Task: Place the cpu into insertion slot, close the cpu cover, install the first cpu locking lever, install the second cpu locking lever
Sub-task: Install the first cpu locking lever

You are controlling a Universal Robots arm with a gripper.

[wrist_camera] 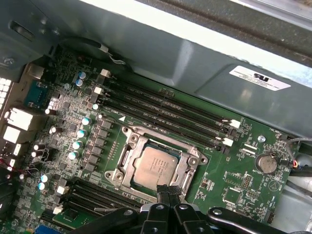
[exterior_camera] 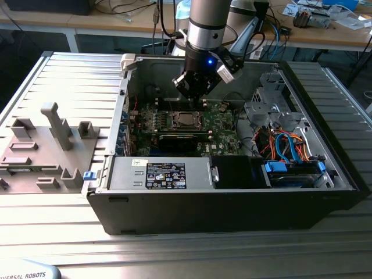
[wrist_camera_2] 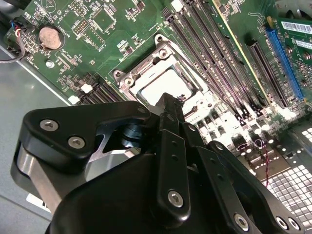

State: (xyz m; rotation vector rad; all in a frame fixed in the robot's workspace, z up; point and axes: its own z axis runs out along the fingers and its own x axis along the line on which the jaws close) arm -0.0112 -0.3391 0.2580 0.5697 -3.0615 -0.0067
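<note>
The cpu lies flat in the insertion slot on the green board, its silver top showing through the cpu cover, which lies down around it. My gripper is shut, its black fingertips pressed together with nothing seen between them, just above the socket's edge. In the second wrist view the gripper hangs over one side of the cpu and hides part of the cover. In the exterior view the gripper hovers inside the open case, just behind the cpu.
A long black expansion card sits in front of the socket, with the power supply nearer still. Memory slots and a coin battery flank the socket. Cables fill the exterior view's right; a grey fixture tray lies left.
</note>
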